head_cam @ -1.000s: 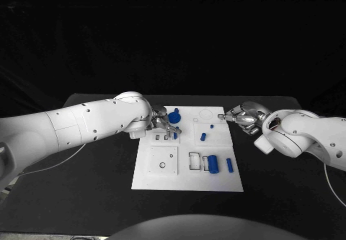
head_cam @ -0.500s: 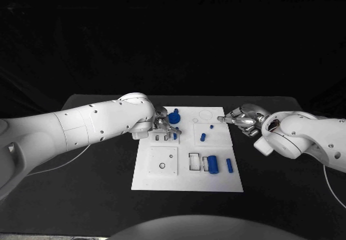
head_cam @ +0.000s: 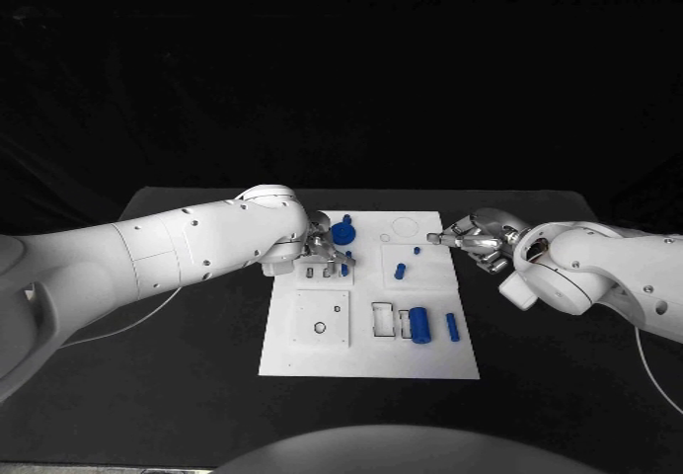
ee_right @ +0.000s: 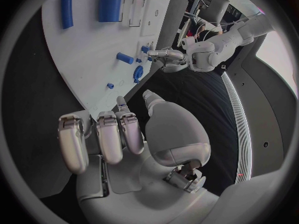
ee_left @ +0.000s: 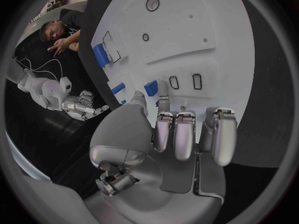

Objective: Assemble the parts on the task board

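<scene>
The white task board (head_cam: 370,351) lies mid-table. My left hand (head_cam: 322,253) hovers over its far left part and pinches a small blue part (ee_left: 151,88) between thumb and a fingertip, close above two small slots (ee_left: 186,81). That part (head_cam: 343,268) shows just under the hand. My right hand (head_cam: 477,237) holds nothing and sits at the board's far right edge, nearly shut, one fingertip over the edge. On the board lie a blue round part (head_cam: 346,232), a blue peg (head_cam: 402,269), a thick blue cylinder (head_cam: 420,324) and a blue bar (head_cam: 453,327).
An empty rectangular slot (head_cam: 384,318) lies beside the cylinder. A square plate with a small hole (head_cam: 322,316) takes up the board's near left. A cable (head_cam: 121,318) trails over the black table on the left.
My left hand has edged slightly rightward over the board's far left part with the small part in it. The right hand has barely moved.
</scene>
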